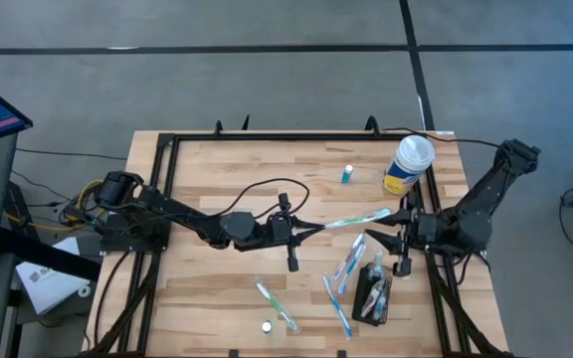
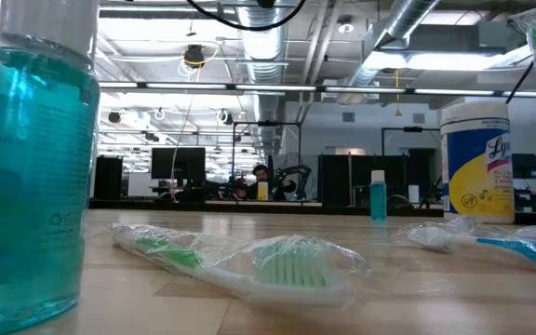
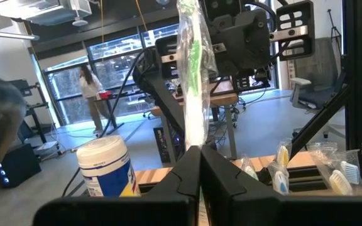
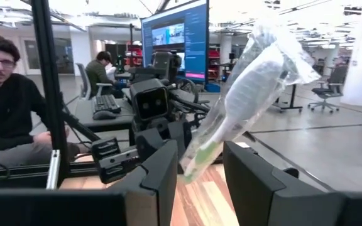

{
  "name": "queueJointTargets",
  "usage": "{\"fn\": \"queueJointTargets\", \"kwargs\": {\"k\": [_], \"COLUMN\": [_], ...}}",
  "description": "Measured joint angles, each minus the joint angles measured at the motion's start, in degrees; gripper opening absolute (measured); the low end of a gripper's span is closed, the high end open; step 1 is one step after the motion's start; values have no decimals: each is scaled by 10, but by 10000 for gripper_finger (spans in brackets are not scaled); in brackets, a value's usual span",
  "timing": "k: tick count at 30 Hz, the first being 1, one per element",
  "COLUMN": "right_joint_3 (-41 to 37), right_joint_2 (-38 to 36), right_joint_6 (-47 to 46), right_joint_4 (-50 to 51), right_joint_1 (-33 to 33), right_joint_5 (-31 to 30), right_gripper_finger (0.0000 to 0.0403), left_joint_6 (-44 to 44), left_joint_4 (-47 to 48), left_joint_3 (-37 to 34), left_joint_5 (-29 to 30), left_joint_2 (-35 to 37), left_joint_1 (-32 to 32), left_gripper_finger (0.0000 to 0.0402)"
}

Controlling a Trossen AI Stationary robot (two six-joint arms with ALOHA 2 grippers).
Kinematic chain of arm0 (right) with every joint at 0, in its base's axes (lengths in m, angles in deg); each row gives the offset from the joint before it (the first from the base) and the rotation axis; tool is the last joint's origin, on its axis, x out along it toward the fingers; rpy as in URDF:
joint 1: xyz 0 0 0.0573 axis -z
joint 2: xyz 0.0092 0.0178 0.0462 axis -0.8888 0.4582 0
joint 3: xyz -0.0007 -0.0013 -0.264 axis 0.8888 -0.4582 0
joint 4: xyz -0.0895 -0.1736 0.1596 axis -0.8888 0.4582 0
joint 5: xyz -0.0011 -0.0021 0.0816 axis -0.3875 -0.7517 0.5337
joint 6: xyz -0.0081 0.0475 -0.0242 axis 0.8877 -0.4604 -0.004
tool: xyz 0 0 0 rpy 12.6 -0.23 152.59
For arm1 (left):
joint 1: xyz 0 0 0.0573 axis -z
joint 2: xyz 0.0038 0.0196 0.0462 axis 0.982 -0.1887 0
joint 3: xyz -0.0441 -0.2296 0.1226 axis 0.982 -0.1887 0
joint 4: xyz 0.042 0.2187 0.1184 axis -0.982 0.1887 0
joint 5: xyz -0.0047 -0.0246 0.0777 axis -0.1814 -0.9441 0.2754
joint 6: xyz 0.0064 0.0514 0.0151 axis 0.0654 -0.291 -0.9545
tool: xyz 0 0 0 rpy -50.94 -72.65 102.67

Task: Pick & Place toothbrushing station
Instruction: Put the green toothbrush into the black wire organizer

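Note:
The toothbrushing station, a small black holder (image 1: pixel 374 296) with brushes in it, stands on the table near the front right. My left gripper (image 1: pixel 309 228) is over the table's middle, shut on a plastic-wrapped green toothbrush (image 1: pixel 356 219) that reaches toward the right. My right gripper (image 1: pixel 384 229) faces it with its fingers open. The brush's free end (image 4: pixel 201 157) lies above those fingers. Neither gripper shows in the low view. My left gripper pinches one end of the wrapped toothbrush (image 3: pixel 194 139) between its two shut fingers. The fingers come level from the table's left and lie in line with the brush. The brush sticks out past the fingertips, lifted clear of the table. My right gripper's fingers (image 4: pixel 162 172) are below the brush's free end; whether they touch it, I cannot tell.
A white-lidded yellow canister (image 1: pixel 409 164) and a small blue bottle (image 1: pixel 347 175) stand at the back right. Wrapped toothbrushes lie loose at the front (image 1: pixel 277 304) and beside the holder (image 1: pixel 346 264). A white cap (image 1: pixel 266 325) lies near the front edge. A teal bottle (image 2: pixel 26 167) stands close to the low camera.

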Motion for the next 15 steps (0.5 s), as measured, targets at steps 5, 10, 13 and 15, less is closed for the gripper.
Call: {"fn": "queueJointTargets", "kwargs": {"k": [5,10,13,15], "right_joint_3": [0,0,0,0], "right_joint_2": [0,0,0,0], "right_joint_6": [5,6,5,5], "right_joint_4": [-26,-32,-32,-34], "right_joint_1": [14,23,25,29], "right_joint_5": [4,3,3,2], "right_gripper_finger": [118,118,118,118], "left_joint_6": [0,0,-4,-4], "left_joint_4": [0,0,0,-1], "left_joint_3": [0,0,0,0], "left_joint_5": [1,3,4,4], "left_joint_2": [0,0,0,0], "left_joint_1": [0,0,0,0], "left_gripper_finger": [0,0,0,0]}}
